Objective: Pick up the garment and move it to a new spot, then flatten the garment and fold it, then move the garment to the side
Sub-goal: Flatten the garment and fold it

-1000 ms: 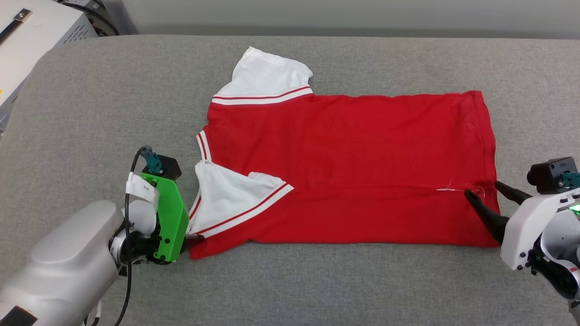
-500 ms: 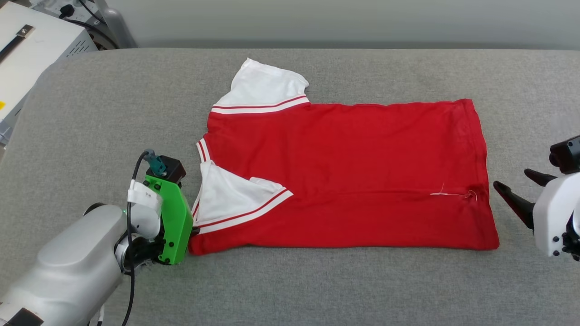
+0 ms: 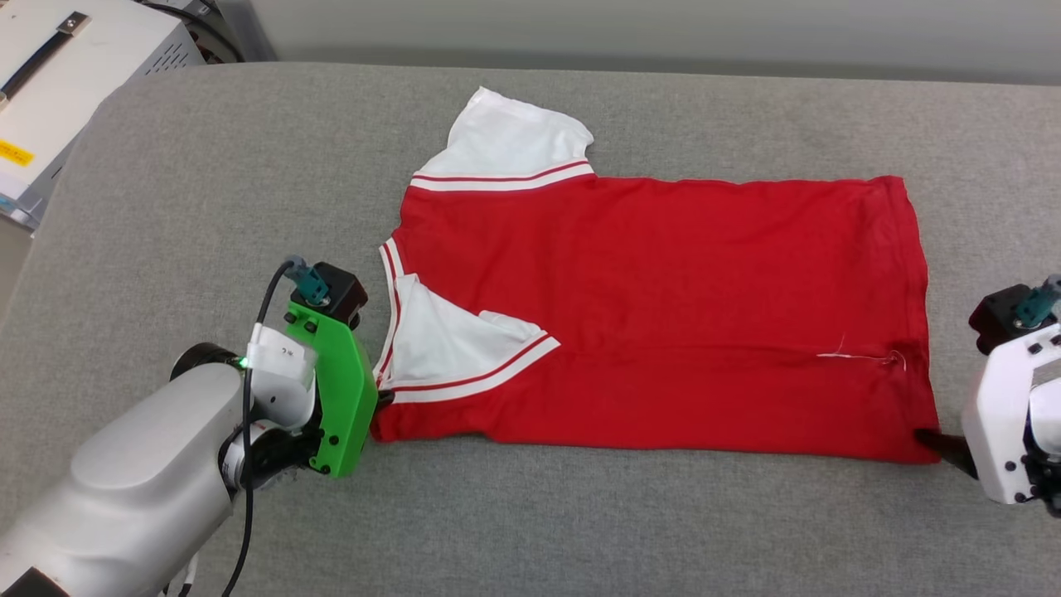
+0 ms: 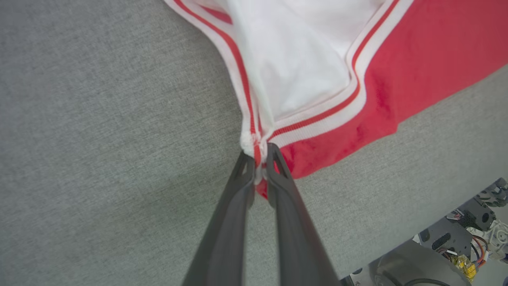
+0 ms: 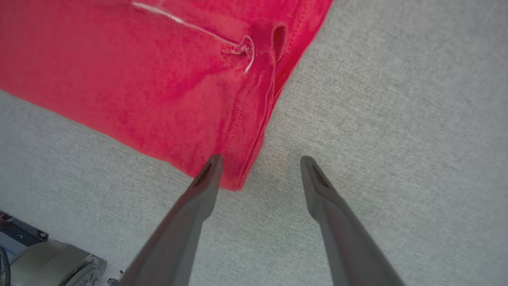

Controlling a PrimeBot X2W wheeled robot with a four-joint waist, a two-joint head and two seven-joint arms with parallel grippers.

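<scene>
Moved: right gripper (image 5: 260, 159) now beside the garment's (image 3: 663, 315) lower-right corner, earlier apart.
Right gripper: wide open, straddling that corner, empty.
Left gripper (image 4: 260, 153): pinched on striped trim, lower left.
Garment: flat, mid-frame on grey tabletop (image 3: 207, 166).

This looks like a robotics lab or test room rather than a home. The work surface is a broad counter (image 3: 207, 166) covered in plain grey cloth, set against a bare pale wall (image 3: 663, 33). At its far left corner stands a white metal equipment case (image 3: 99, 50) with vent slots, a black carry handle (image 3: 41, 54) and a yellow sticker (image 3: 15, 153), with dark cables (image 3: 195, 10) running behind it. A grey robot arm (image 3: 141, 473) carries a bright green bracket (image 3: 340, 406) and a loose black lead. Past the counter's edge, the left wrist view shows bare wiring (image 4: 472, 250) on a machine base.
</scene>
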